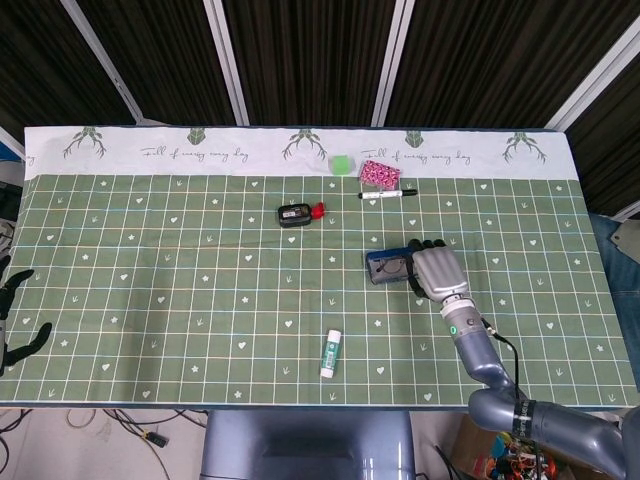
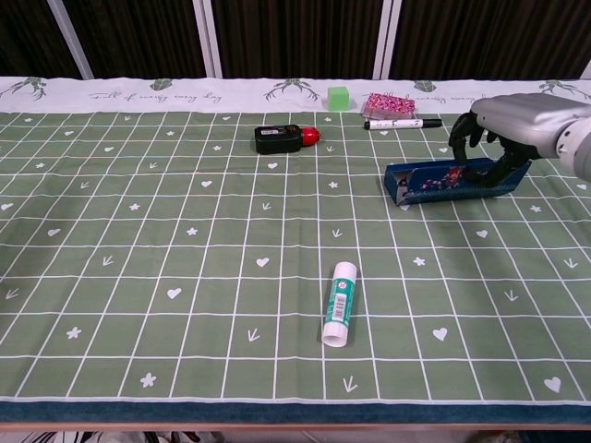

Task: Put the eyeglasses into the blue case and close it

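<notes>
The blue case lies open on the right half of the table, and the right hand grips its right end, fingers curled down over the far rim. From the chest view the case's outside shows a red-and-white speckled pattern; I cannot tell whether eyeglasses are in it. In the head view the case sits just left of the hand, with the arm running down toward the near right corner.

Behind the case, near the white strip of the cloth, a black marker lies crosswise, touching or just in front of a pink patterned pouch. A small green cube stands just left of the pouch. Further left lies a black device with a red piece at its right end.

Well in front of the case, near the table's middle, a white glue stick with a green label lies on the green grid cloth; its print is too small to read. The cloth's white border carries cursive writing, "Full of sunny day" as best I can read it, between deer-head motifs.

The left hand shows only at the far left edge of the head view, dark fingers apart and holding nothing.
</notes>
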`<state>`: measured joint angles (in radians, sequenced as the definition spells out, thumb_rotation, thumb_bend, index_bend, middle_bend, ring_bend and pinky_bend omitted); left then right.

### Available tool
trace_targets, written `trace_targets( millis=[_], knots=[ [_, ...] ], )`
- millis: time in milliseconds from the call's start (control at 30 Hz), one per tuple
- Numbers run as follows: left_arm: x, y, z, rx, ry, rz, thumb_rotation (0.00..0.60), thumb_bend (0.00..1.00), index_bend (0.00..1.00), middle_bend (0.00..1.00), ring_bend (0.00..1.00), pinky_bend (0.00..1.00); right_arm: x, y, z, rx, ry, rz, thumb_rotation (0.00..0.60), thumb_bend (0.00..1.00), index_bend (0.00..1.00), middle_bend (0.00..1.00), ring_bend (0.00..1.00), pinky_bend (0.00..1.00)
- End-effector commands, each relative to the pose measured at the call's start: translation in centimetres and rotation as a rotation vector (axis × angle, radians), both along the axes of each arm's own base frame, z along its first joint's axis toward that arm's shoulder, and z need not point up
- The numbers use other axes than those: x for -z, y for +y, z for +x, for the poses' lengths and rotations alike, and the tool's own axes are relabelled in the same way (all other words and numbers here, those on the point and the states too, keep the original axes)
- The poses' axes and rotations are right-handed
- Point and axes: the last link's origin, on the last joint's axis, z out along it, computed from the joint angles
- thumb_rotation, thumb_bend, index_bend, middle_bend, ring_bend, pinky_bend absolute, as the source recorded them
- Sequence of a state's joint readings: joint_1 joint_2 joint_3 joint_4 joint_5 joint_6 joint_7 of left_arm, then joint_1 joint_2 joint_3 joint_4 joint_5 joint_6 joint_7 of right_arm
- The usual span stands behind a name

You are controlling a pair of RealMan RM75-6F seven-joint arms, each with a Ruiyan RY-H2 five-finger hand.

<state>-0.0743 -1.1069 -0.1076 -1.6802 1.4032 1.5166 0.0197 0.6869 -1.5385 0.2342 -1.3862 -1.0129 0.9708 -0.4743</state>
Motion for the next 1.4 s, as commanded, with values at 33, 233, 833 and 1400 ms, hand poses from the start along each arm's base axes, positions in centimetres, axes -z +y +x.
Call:
trace_targets(
  millis=[33, 233, 833, 1400],
  knots=[
    [0.0, 0.0, 0.0, 0.001, 0.000, 0.000, 0.600, 0.26, 0.17, 0.00, 0.00, 0.00, 0.2, -0.5, 0.6, -0.002, -0.007, 0.002, 0.600, 0.51, 0.67, 0.27, 0.29, 0.27],
    [-0.1, 0.0, 0.0, 0.000, -0.002, 0.001, 0.600, 0.26, 0.17, 0.00, 0.00, 0.00, 0.7, -1.8, 1.7, 0.003, -0.008, 0.006, 0.600, 0.51, 0.68, 0.27, 0.29, 0.27],
    [-0.1, 0.1, -0.1, 0.000, -0.006, 0.000, 0.600, 0.26, 0.17, 0.00, 0.00, 0.00, 1.0, -4.5, 2.1, 0.054, 0.022, 0.003, 0.600, 0.51, 0.69, 0.27, 0.29, 0.27],
    [-0.2, 0.1, -0.1, -0.001, -0.007, 0.001, 0.600, 0.26, 0.17, 0.00, 0.00, 0.00, 1.2, -6.3, 1.4, 0.112, 0.048, -0.009, 0.600, 0.51, 0.69, 0.27, 0.29, 0.27]
  ],
)
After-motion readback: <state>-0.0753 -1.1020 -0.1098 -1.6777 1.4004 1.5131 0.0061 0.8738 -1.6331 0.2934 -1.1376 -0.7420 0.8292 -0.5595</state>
